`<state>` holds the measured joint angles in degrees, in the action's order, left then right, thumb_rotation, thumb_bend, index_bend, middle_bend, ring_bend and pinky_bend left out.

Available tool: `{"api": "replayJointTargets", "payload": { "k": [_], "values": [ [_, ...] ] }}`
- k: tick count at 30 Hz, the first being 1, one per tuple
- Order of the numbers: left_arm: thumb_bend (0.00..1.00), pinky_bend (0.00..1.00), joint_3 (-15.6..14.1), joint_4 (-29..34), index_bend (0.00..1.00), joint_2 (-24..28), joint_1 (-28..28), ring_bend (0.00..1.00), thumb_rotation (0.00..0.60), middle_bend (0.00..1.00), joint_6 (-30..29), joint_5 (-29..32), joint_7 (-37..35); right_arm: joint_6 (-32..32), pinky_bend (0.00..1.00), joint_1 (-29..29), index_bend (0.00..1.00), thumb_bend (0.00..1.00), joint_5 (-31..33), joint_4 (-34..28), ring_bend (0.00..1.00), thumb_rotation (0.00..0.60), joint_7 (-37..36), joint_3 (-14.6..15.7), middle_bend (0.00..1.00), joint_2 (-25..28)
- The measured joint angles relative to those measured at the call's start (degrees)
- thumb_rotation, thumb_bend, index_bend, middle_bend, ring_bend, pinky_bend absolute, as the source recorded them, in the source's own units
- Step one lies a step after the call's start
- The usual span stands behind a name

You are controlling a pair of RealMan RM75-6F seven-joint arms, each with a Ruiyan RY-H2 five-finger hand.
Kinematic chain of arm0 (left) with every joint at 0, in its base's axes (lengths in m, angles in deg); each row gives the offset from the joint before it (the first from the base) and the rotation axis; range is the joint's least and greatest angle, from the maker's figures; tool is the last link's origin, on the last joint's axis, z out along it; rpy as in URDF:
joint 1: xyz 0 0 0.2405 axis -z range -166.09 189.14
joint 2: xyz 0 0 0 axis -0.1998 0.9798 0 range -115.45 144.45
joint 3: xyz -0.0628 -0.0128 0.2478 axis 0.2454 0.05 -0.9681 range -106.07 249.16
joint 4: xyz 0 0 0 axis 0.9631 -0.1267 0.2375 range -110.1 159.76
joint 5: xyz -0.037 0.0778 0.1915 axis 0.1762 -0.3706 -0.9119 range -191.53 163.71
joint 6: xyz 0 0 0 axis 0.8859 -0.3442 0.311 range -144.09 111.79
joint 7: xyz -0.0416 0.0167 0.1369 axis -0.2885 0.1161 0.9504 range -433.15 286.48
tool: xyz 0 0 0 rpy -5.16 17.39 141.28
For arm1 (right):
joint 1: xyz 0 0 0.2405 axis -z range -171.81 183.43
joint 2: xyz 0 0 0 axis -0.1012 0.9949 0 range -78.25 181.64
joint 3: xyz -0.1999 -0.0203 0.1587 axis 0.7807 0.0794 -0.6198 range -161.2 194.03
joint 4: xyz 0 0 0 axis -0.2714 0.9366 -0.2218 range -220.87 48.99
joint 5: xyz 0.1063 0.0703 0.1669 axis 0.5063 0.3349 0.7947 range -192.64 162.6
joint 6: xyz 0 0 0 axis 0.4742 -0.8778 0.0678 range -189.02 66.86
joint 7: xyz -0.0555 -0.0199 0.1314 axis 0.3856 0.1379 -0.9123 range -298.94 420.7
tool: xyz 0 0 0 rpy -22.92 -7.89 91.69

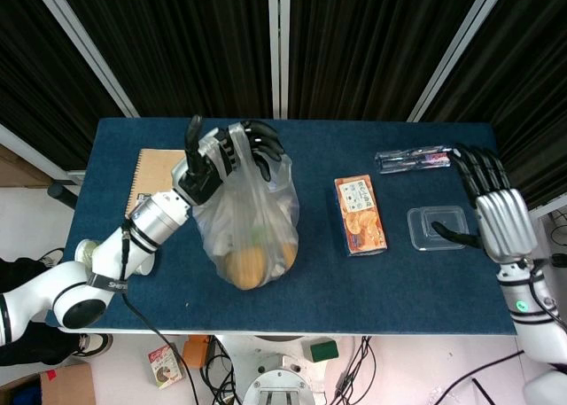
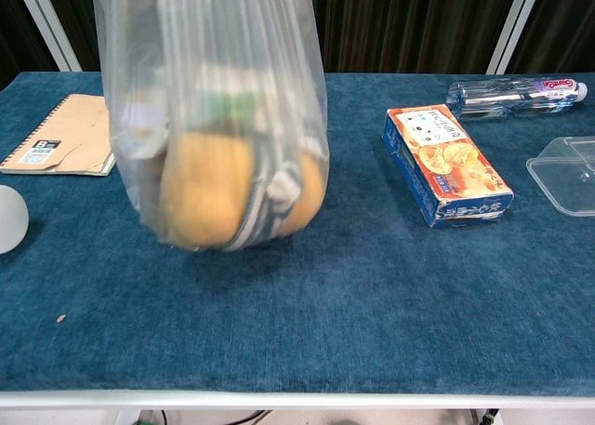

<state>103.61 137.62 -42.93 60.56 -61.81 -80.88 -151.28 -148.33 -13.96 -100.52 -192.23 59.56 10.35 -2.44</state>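
My left hand (image 1: pixel 229 157) grips the gathered top of a clear plastic bag (image 1: pixel 246 219) and holds it just above the blue table (image 1: pixel 319 281). In the chest view the plastic bag (image 2: pixel 218 118) hangs with orange round things and a striped cloth (image 2: pixel 265 197) inside; the hand is out of that frame. My right hand (image 1: pixel 496 214) hovers open over the table's right edge, fingers spread, beside a clear plastic box (image 1: pixel 434 229).
An orange-and-blue snack box (image 1: pixel 360 214) lies right of the bag. A water bottle (image 1: pixel 412 159) lies at the back right. A brown notebook (image 1: pixel 149 179) sits at the left, with a pale ball (image 2: pixel 7 219) near the left edge.
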Motion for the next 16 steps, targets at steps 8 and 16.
{"api": "replayJointTargets", "payload": {
  "k": [8,16],
  "values": [
    [0.0,0.51,7.0,2.0,0.32,6.1,3.3,0.36,0.0,0.38,0.4,10.8,9.4,-10.0,0.0,11.8,0.0,0.09,-4.1,11.9,0.0,0.6,-5.4,6.7,0.0,-5.2],
    [0.0,0.51,11.0,2.7,0.32,10.0,5.9,0.36,0.0,0.38,1.1,21.7,16.2,-9.9,0.0,15.0,0.0,0.09,-4.0,17.8,0.0,0.6,-10.2,7.1,0.0,-9.2]
  ]
}}
